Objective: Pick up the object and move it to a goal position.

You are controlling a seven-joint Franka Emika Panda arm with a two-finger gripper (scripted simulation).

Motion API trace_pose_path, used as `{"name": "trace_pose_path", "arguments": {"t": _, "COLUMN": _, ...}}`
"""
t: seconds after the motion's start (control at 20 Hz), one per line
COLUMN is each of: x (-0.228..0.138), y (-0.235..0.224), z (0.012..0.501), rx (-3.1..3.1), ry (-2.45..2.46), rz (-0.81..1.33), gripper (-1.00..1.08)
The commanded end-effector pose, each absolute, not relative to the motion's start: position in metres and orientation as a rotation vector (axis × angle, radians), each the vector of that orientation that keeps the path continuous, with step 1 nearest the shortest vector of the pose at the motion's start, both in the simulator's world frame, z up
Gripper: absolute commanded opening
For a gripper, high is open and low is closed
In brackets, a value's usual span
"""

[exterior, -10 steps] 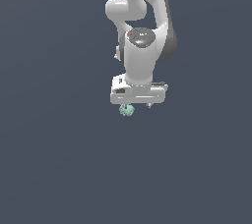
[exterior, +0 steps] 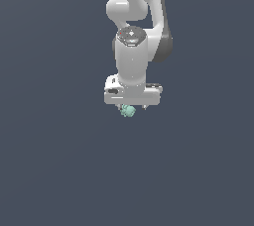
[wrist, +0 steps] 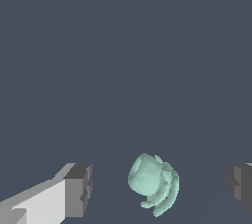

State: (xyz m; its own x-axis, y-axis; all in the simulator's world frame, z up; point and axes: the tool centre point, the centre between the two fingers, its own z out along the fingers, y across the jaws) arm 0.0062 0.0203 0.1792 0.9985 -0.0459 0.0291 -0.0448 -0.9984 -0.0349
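Observation:
The object (exterior: 128,111) is a small pale mint-green lump with ribbed ridges on one side, lying on the dark grey floor. In the exterior view it peeks out just below the white hand of the arm. My gripper (exterior: 133,106) hangs straight down over it. In the wrist view the object (wrist: 153,182) lies between the two grey fingertips (wrist: 78,190), which stand far apart and touch nothing. My gripper (wrist: 160,188) is open, with the object a little nearer one finger than the other.
The plain dark grey floor (exterior: 59,170) spreads on all sides with no other objects or edges in sight. The white arm (exterior: 134,17) rises above the hand in the exterior view.
The hand has shifted slightly toward the exterior view's left above the object. The object has stayed where it was.

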Motion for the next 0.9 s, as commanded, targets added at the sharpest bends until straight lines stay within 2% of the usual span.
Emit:
{"name": "trace_pose_path", "arguments": {"t": 0.0, "x": 0.008, "y": 0.013, "z": 0.181, "rx": -3.103, "ry": 0.094, "rz": -0.053, "gripper": 1.00}}
{"name": "trace_pose_path", "arguments": {"t": 0.85, "x": -0.011, "y": 0.013, "z": 0.156, "rx": -3.096, "ry": 0.311, "rz": -0.035, "gripper": 1.00}}
